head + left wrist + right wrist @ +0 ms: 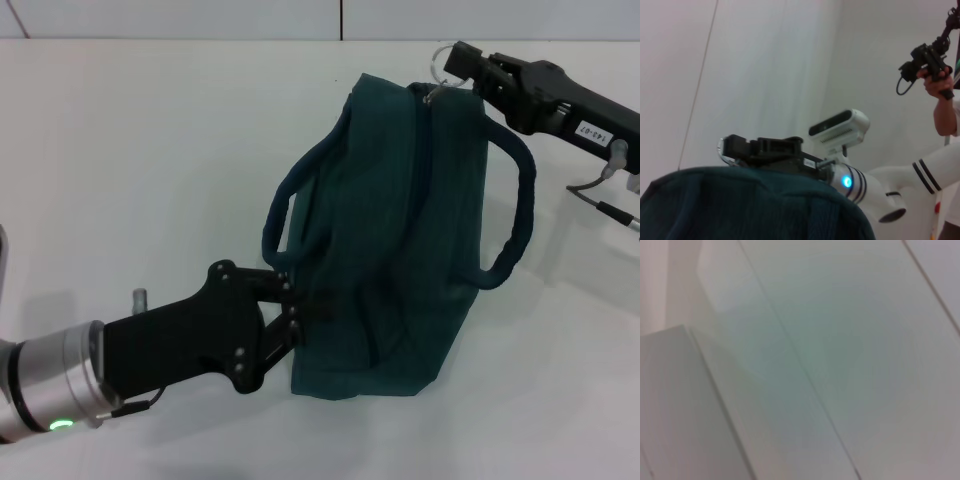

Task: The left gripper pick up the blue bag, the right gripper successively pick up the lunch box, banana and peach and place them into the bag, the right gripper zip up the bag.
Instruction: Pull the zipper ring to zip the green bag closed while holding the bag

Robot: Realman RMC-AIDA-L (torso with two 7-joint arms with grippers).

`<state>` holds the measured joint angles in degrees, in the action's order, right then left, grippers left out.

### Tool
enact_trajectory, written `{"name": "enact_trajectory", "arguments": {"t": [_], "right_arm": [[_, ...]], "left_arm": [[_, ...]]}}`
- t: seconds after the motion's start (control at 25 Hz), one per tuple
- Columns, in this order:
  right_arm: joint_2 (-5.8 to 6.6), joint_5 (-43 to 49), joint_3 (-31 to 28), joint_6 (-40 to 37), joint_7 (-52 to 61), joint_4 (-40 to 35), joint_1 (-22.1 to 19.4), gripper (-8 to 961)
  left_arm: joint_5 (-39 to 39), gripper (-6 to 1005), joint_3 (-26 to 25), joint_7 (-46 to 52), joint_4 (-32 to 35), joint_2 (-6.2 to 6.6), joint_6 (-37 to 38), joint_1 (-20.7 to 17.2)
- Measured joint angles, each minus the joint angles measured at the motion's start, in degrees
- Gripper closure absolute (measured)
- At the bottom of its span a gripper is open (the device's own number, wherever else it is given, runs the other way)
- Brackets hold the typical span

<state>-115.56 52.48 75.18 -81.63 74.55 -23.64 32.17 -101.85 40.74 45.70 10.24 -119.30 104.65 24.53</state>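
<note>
Now we see our left gripper [300, 312] low at the near left, its fingers [287, 287] closed on the near edge of the bag [400, 250]. That bag is held up between the two grippers above the white table [120, 150], zip line running away from the left fingers toward the far end, one handle [290, 215] looping just beyond them and the other handle [515, 215] on the far side. At the bag's far end our right gripper [455, 75] has its fingers pinched on the metal ring [437, 62] of the zip pull. From the left wrist we see the right gripper [732, 150] just over the bag's [740, 205] top edge.
</note>
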Motion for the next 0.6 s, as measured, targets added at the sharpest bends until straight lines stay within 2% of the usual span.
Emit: {"name": "enact_trajectory", "arguments": {"t": [0.32, 0.6], "right_arm": [[0.03, 0.0, -1.3, 1.4, -0.8, 0.0, -0.9, 873], [-0.51, 0.1, 0.1, -3.5, -0.7, 0.3, -3.1, 871]], "left_arm": [[-0.1, 947, 0.4, 0.0, 1.2, 0.11, 0.9, -1.9], [8.0, 947, 0.0, 0.0, 1.3, 0.07, 1.1, -3.8]]}}
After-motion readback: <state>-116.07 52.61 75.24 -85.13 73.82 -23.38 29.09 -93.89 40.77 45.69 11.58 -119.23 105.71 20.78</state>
